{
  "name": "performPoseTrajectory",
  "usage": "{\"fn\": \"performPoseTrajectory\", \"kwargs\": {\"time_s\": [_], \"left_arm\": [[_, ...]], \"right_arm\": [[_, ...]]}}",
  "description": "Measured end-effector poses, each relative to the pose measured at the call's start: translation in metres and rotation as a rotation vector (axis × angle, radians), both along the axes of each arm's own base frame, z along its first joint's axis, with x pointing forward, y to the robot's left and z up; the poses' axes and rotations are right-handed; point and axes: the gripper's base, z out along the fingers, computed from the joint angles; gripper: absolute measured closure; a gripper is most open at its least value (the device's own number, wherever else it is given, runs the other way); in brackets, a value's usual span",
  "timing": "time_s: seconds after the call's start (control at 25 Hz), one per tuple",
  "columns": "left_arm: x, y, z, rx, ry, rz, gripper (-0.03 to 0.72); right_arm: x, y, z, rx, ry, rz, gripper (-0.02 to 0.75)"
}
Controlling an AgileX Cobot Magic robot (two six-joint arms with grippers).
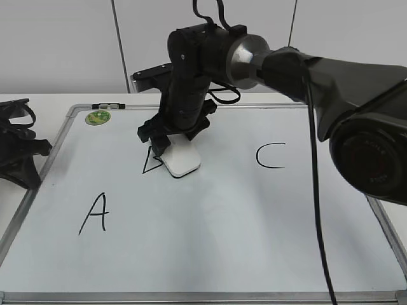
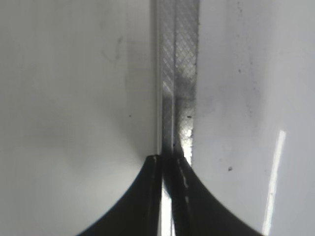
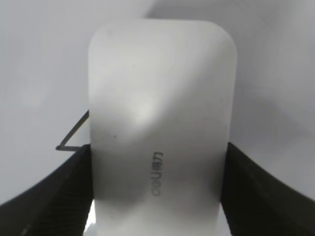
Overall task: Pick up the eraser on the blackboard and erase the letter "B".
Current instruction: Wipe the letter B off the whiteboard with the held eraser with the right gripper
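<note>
Exterior view, left to right. The left gripper [image 1: 22, 155] rests at the far left, at the edge of the board [image 1: 210, 254]; in the left wrist view its fingers [image 2: 147, 196] are pressed together over the board's silver frame [image 2: 179, 73]. A round green magnet [image 1: 98, 117] sits in the board's upper left corner. Below it, the letter "A" [image 1: 94, 213] is drawn in black.

Near the middle, the right gripper [image 1: 170, 141] reaches down from the right arm [image 1: 331, 76] and is clamped on the eraser [image 1: 181, 159], which lies on the board just right of the letter "B" [image 1: 151, 162], covering part of it. The right wrist view shows the two dark fingers [image 3: 54, 196] against the eraser's long sides, grey lettering on its white top, and a corner of the black stroke at its left edge.

Further right, the letter "C" [image 1: 269, 155] is well apart from the eraser.
</note>
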Motion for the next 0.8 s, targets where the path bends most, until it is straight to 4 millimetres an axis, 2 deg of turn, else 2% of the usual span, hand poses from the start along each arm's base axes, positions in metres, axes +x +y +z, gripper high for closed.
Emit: {"fn": "performPoseTrajectory", "kwargs": {"time_s": [0.2,0.36,0.64,0.8], "left_arm": [[0.000,0.000,0.000,0.000,0.000,0.000,0.680],[0.000,0.000,0.000,0.000,0.000,0.000,0.680],[0.000,0.000,0.000,0.000,0.000,0.000,0.680],[0.000,0.000,0.000,0.000,0.000,0.000,0.680]], "right_arm": [[0.004,0.003,-0.006,0.019,-0.033,-0.002,0.184],[0.008,0.005,-0.020,0.022,-0.037,-0.004,0.184],[0.007,0.007,-0.020,0.034,-0.032,-0.005,0.184],[-0.001,0.018,-0.020,0.018,-0.039,0.027,0.184]]}}
